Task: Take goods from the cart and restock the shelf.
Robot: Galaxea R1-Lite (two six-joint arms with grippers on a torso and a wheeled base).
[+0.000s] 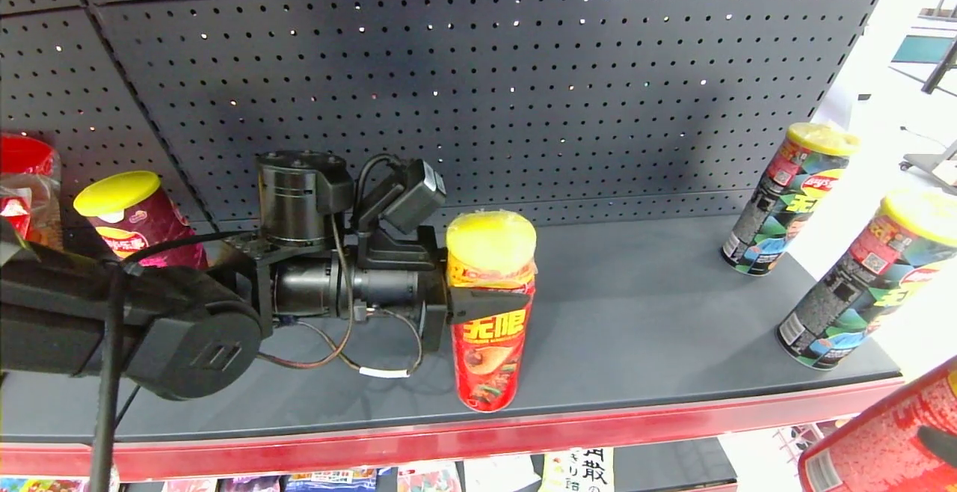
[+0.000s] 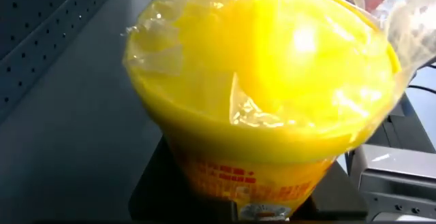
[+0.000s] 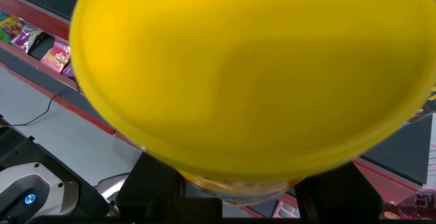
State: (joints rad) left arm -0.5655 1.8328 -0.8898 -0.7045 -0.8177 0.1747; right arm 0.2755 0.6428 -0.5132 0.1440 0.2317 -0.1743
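Observation:
A red chip can with a yellow lid stands upright near the front edge of the dark shelf board. My left gripper reaches in from the left and is shut on the can's upper part, just below the lid. In the left wrist view the wrapped yellow lid sits between the dark fingers. A second red can is at the lower right, below the shelf edge. The right wrist view has its yellow lid close up, with my right gripper shut on it.
Two dark green-patterned cans with yellow lids stand at the shelf's right end. A maroon can and a red bag stand at the left. A pegboard wall backs the shelf. Packets lie on the shelf below.

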